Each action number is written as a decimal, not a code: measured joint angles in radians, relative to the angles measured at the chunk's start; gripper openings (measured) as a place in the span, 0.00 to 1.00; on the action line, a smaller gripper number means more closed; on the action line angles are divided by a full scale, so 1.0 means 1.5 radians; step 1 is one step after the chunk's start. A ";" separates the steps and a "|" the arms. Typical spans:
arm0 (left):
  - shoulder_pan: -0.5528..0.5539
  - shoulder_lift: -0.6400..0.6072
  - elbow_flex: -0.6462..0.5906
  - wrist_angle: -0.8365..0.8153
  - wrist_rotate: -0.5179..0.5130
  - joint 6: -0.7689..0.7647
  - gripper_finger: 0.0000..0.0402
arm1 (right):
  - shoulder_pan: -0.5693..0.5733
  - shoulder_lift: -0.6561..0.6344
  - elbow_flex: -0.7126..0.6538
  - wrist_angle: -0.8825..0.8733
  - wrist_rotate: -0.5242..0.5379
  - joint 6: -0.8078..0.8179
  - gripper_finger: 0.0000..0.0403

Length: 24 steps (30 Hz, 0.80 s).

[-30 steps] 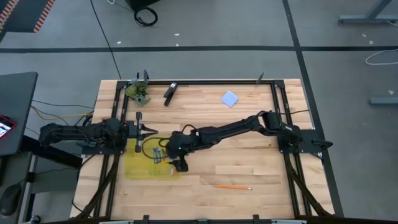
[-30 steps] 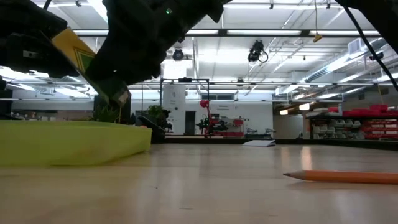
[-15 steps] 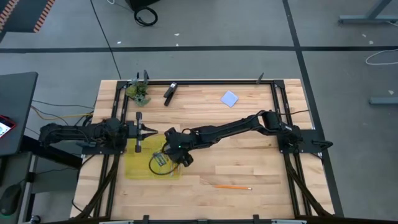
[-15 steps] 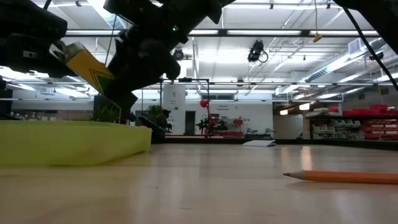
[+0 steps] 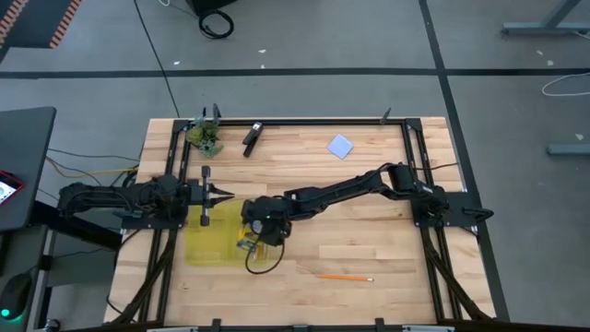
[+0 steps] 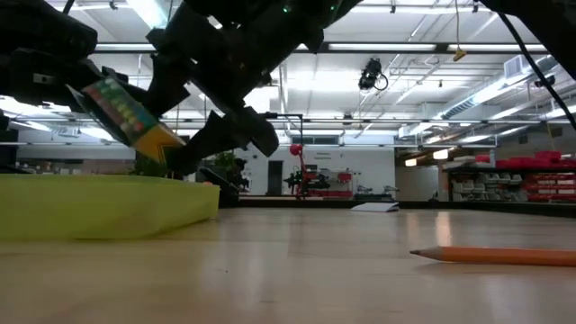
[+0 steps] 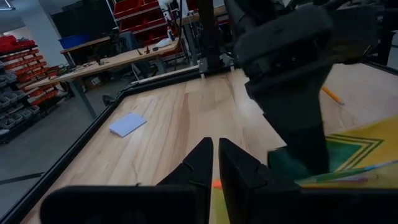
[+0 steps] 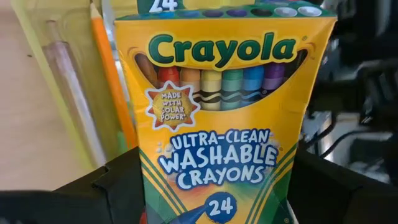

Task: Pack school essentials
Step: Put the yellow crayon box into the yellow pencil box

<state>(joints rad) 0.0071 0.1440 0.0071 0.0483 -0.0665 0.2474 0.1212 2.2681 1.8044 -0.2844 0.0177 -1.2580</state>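
Wood table (image 5: 369, 231) | right claw (image 5: 253, 242) grasping yellow crayon box (image 6: 126, 112), long axis tilted over yellow tray (image 6: 108, 207)

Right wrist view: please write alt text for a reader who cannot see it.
A yellow Crayola crayon box, labelled 24 ultra-clean washable crayons, fills the frame, held in the right tool. Behind it, an orange pencil and a clear pen-like stick lie in a yellow-green tray.

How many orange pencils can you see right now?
2. One pencil lies loose on the bare table toward its front edge. A second pencil is in the yellow tray, behind the crayon box held by the right gripper. More may be hidden.
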 joint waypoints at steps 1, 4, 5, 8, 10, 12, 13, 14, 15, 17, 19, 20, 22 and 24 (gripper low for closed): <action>0.000 0.000 0.000 0.000 0.000 0.000 0.09 | -0.001 -0.001 -0.008 0.013 -0.003 -0.018 0.80; 0.000 0.000 0.000 0.000 0.000 0.000 0.08 | -0.005 0.000 -0.024 0.017 -0.005 -0.072 0.80; 0.000 0.000 0.000 0.000 0.000 0.000 0.07 | -0.005 0.000 -0.026 0.017 -0.005 -0.086 0.80; 0.000 0.000 0.000 0.000 0.000 0.000 0.06 | -0.005 -0.001 -0.026 0.025 -0.010 -0.116 0.80; 0.000 0.000 0.000 0.000 0.000 0.000 0.06 | -0.004 -0.001 -0.026 0.022 -0.012 -0.125 0.80; 0.000 0.000 0.000 0.000 0.000 0.000 0.06 | -0.004 -0.001 -0.026 0.021 -0.013 -0.127 0.80; 0.000 0.000 0.000 0.000 0.000 0.000 0.06 | -0.004 -0.001 -0.026 0.022 -0.013 -0.127 0.80; 0.000 0.000 0.000 0.000 0.000 0.000 0.06 | -0.005 -0.001 -0.026 0.022 -0.014 -0.127 0.80; 0.000 0.000 0.000 0.000 0.000 0.000 0.07 | -0.005 -0.001 -0.026 0.020 -0.019 -0.127 0.80; 0.000 0.000 0.000 0.000 0.000 0.000 0.07 | -0.005 -0.001 -0.026 0.020 -0.034 -0.127 0.82; 0.000 0.000 0.000 0.000 0.000 0.000 0.08 | -0.004 -0.001 -0.026 0.022 -0.039 -0.122 0.85; 0.000 0.000 0.000 0.000 0.000 0.000 0.09 | -0.003 -0.001 -0.026 0.023 -0.039 -0.116 0.87; 0.000 0.000 0.000 0.000 0.000 0.000 0.09 | -0.001 -0.001 -0.026 0.022 -0.039 -0.108 0.91; 0.000 0.000 0.000 0.000 0.000 0.000 0.09 | 0.000 -0.001 -0.026 0.023 -0.039 -0.107 0.94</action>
<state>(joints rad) 0.0071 0.1440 0.0072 0.0479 -0.0665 0.2474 0.1217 2.2673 1.7649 -0.2505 -0.0414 -1.4178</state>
